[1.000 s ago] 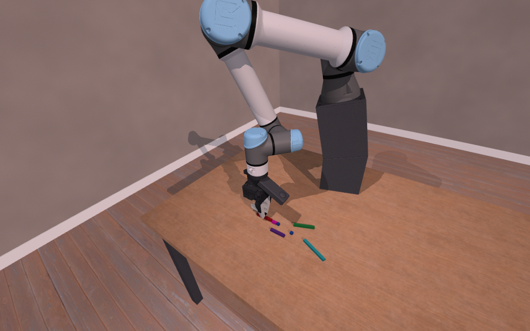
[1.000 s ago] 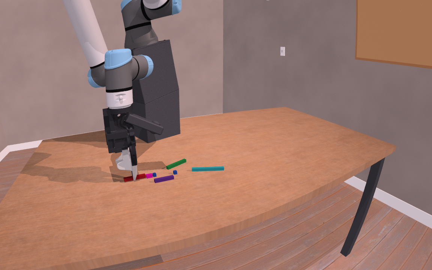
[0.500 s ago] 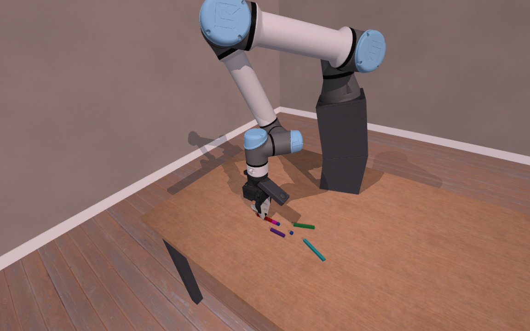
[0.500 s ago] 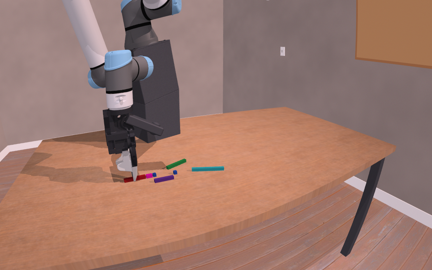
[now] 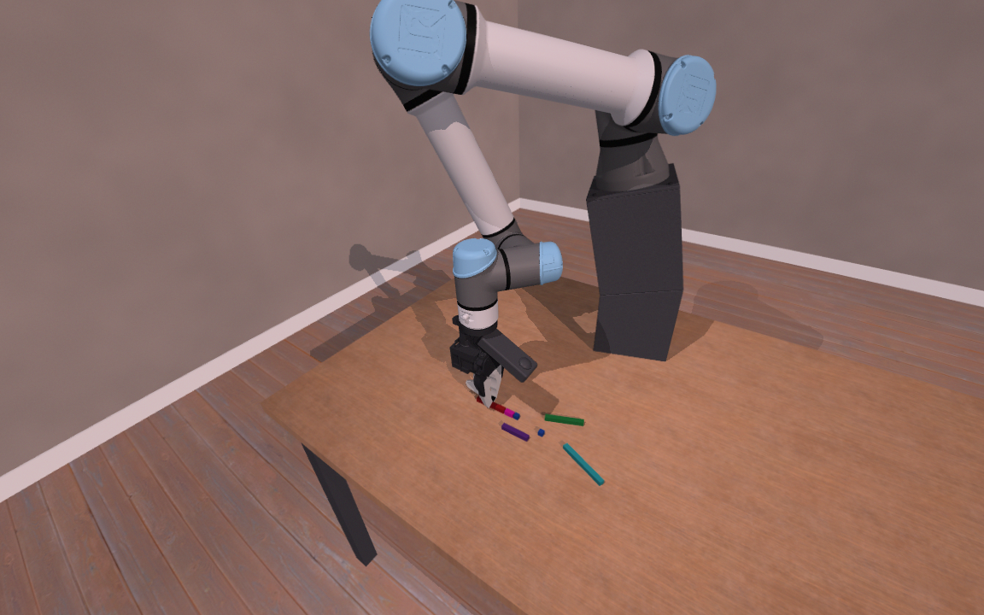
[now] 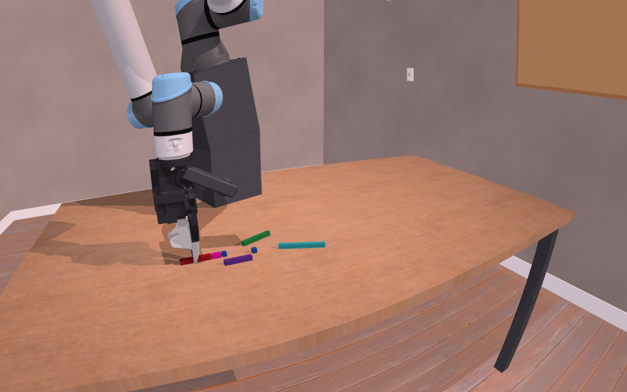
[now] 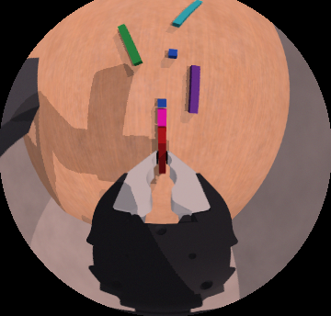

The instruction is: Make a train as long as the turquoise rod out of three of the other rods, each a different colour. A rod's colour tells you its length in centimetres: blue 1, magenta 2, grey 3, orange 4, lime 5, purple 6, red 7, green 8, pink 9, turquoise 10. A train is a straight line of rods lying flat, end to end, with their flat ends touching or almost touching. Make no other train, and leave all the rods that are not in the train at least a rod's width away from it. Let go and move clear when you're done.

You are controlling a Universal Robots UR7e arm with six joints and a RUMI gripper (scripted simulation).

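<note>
My gripper [image 5: 484, 398] [image 6: 195, 256] [image 7: 162, 152] is shut on the red rod [image 5: 497, 408] [image 6: 203, 257] [image 7: 162, 139], which lies flat on the table. The magenta rod [image 5: 510, 413] [image 6: 216, 255] [image 7: 162, 117] touches the red rod's far end, and a blue rod [image 5: 516, 416] [image 6: 224, 253] [image 7: 162, 103] touches the magenta one, all in one straight line. The turquoise rod [image 5: 582, 463] [image 6: 301, 245] [image 7: 187, 13] lies apart, farther out.
A purple rod [image 5: 514, 431] [image 6: 238, 259] [image 7: 194, 89] lies close beside the line. A second blue rod [image 5: 541, 432] [image 6: 253, 250] [image 7: 172, 53] and a green rod [image 5: 564, 418] [image 6: 255, 238] [image 7: 130, 44] lie beyond. The arm's dark base [image 5: 637, 267] stands at the table's back.
</note>
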